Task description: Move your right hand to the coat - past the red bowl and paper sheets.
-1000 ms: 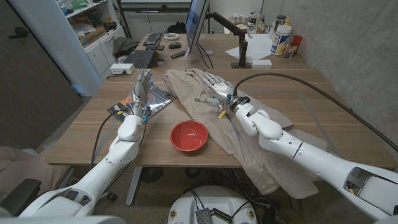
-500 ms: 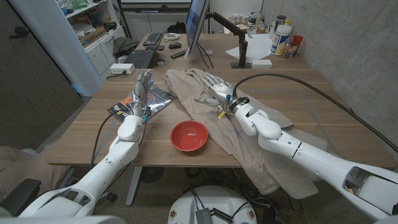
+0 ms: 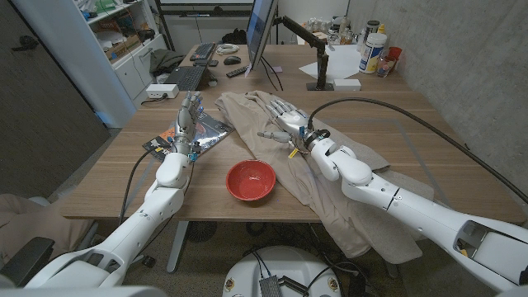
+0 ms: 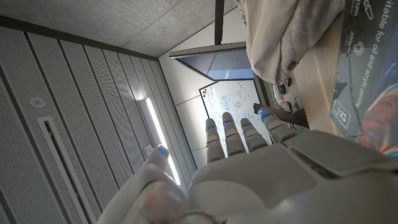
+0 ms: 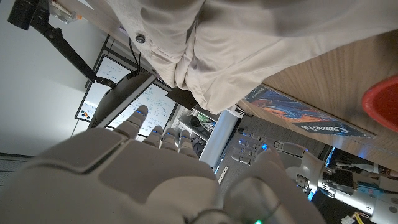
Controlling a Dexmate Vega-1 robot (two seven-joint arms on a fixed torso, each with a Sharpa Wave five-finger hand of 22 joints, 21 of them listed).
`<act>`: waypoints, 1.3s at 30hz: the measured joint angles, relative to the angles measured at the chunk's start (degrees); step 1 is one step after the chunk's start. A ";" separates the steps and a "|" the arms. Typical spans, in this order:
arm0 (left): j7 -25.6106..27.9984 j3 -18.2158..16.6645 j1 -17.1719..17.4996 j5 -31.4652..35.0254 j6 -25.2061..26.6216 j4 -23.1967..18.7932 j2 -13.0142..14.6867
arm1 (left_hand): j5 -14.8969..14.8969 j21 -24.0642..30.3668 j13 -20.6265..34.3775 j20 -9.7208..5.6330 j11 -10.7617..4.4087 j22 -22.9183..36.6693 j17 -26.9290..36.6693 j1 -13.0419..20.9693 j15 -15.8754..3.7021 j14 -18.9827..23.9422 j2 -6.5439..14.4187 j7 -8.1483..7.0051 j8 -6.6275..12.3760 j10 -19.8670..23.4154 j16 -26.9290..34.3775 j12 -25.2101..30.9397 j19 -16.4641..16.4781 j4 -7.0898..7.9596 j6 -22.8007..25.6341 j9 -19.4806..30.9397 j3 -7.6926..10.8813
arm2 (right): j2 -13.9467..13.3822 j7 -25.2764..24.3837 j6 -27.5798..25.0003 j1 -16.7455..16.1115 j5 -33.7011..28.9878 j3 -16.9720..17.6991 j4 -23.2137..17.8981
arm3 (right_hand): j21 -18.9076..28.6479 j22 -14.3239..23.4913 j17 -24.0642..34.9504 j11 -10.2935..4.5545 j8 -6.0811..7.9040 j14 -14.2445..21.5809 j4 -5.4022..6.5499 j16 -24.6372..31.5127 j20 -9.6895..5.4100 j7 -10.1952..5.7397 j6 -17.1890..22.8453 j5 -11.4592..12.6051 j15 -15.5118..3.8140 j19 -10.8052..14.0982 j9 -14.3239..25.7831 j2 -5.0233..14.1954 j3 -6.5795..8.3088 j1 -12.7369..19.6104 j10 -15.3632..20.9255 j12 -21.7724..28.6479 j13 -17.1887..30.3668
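A beige coat (image 3: 305,157) lies spread over the table's middle and hangs off the front edge; its folds (image 5: 249,43) and a button show in the right wrist view. My right hand (image 3: 285,120) is over the coat's upper part, fingers straight and apart, holding nothing. The red bowl (image 3: 250,180) sits near the front edge, just left of the coat; its rim (image 5: 382,102) shows in the right wrist view. Printed paper sheets (image 3: 198,132) lie at the left, with my left hand (image 3: 186,120) upright over them, fingers extended and empty.
A monitor (image 3: 262,33) on a stand, two keyboards (image 3: 186,77), a remote and a mouse stand at the back. Bottles and a red cup (image 3: 394,53) sit at the back right. A black cable (image 3: 412,124) arcs over the right side.
My right hand has stayed in place over the coat. The left arm, bowl and sheets are unmoved.
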 measured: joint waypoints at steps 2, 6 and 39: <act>0.00 0.00 0.00 0.01 0.02 -0.01 0.00 | 0.00 0.00 0.00 0.00 0.00 0.00 0.00 0.00 0.00 0.00 0.00 0.00 0.00 0.00 0.00 0.00 0.00 0.00 0.00 0.00 0.00 | 0.01 0.04 -0.01 0.02 -0.02 -0.05 0.07 | 0.00 0.00 0.00 0.00 0.00 0.00 0.00 0.00 0.00 0.00 0.00 0.00 0.00 0.00 0.00 0.00 0.00 0.00 0.00 0.00 0.00; 0.01 0.01 0.00 0.04 0.06 -0.06 0.00 | 0.00 0.00 0.00 0.00 0.00 0.00 0.00 0.00 0.00 0.00 0.00 0.00 0.00 0.00 0.00 0.00 0.00 0.00 0.00 0.00 0.00 | 0.05 0.14 -0.02 0.08 -0.14 -0.20 0.27 | 0.00 0.00 0.00 0.00 0.00 0.00 0.00 0.00 0.00 0.00 0.00 0.00 0.00 0.00 0.00 0.00 0.00 0.00 0.00 0.00 0.00; 0.04 0.11 -0.01 0.06 0.16 -0.10 0.05 | 0.00 -0.66 0.00 0.00 0.00 0.00 -0.01 0.00 0.00 0.00 0.00 0.00 0.00 0.00 0.00 0.00 0.60 0.05 0.00 0.00 -0.28 | 0.46 0.41 -0.20 0.74 -0.66 -1.60 2.25 | 0.00 0.00 0.02 0.00 0.00 0.00 0.24 0.00 0.21 0.01 0.00 0.00 0.00 -0.22 0.00 0.31 -0.24 0.31 0.00 0.00 0.00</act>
